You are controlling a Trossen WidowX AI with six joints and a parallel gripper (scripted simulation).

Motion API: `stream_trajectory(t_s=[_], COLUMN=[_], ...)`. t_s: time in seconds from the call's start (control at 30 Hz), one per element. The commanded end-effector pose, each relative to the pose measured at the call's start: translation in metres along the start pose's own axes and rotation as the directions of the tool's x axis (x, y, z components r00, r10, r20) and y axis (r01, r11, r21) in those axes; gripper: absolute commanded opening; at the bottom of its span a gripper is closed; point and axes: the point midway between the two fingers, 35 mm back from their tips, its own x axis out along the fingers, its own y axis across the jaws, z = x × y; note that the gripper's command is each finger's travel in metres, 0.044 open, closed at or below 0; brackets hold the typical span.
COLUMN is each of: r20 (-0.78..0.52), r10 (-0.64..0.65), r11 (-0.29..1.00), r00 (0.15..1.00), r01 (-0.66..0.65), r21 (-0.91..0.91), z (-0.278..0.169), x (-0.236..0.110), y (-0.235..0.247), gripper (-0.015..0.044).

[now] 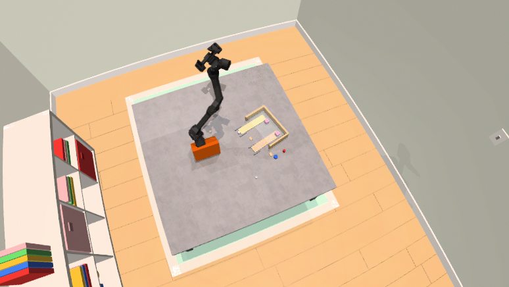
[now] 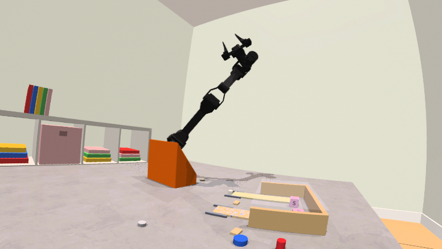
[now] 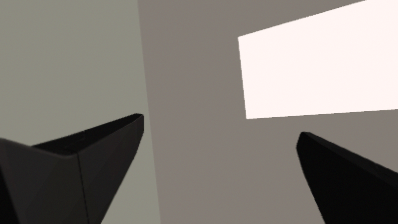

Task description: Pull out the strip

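Blue and red, a flat round disc [image 2: 240,240] and a short cylinder [image 2: 280,243] sit at the bottom edge of the exterior view on the grey stone-look table top [image 2: 77,201], with a small tan square tile [image 2: 236,231] just behind them and a little white puck [image 2: 141,223] off to the left. Past these stands a tan three-walled wooden frame [image 2: 287,220], open toward the left of the frame. Two strips run out of its open side: a speckled orange strip [image 2: 230,212] nearer the camera and a pale yellow strip [image 2: 261,197] behind it. A pink cube marked with the letter S [image 2: 294,202] rests on the inner end of the pale yellow strip, while a second pink cube [image 2: 298,210] peeks over the frame's front wall. Farther back an orange wedge-shaped base [image 2: 168,167] carries the black arm [image 2: 204,108], which reaches steeply toward the upper middle of the frame. Its black gripper [image 2: 232,43] points at the ceiling, fingers spread wide with nothing between them.
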Motion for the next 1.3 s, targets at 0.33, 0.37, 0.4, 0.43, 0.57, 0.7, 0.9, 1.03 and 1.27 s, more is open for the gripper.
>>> stream_trajectory(t_s=[0.33, 0.37, 0.4, 0.43, 0.57, 0.7, 0.9, 1.03, 1.27], r20=[-0.256, -0.284, -0.312, -0.34, -0.449, -0.525, -0.659, -0.75, -0.852], r10=[0.233, 0.257, 0.281, 0.304, 0.388, 0.414, 0.467, 0.495, 0.508], r11=[0.952, 0.942, 0.932, 0.922, 0.88, 0.87, 0.853, 0.845, 0.85], r00=[0.938, 0.924, 0.908, 0.89, 0.805, 0.744, 0.59, 0.439, 0.126], r01=[-0.167, -0.175, -0.181, -0.185, -0.179, -0.155, -0.103, -0.044, 0.086], r21=[0.258, 0.286, 0.313, 0.34, 0.44, 0.467, 0.512, 0.533, 0.52], z=[-0.113, -0.126, -0.138, -0.15, -0.197, -0.225, -0.274, -0.303, -0.33], x=[0.043, 0.043, 0.042, 0.04, 0.022, 0.004, -0.048, -0.098, -0.213], y=[0.114, 0.126, 0.138, 0.151, 0.197, 0.22, 0.262, 0.288, 0.313], gripper=[0.04, 0.04, 0.04, 0.04, 0.04, 0.04, 0.04, 0.04, 0.04])
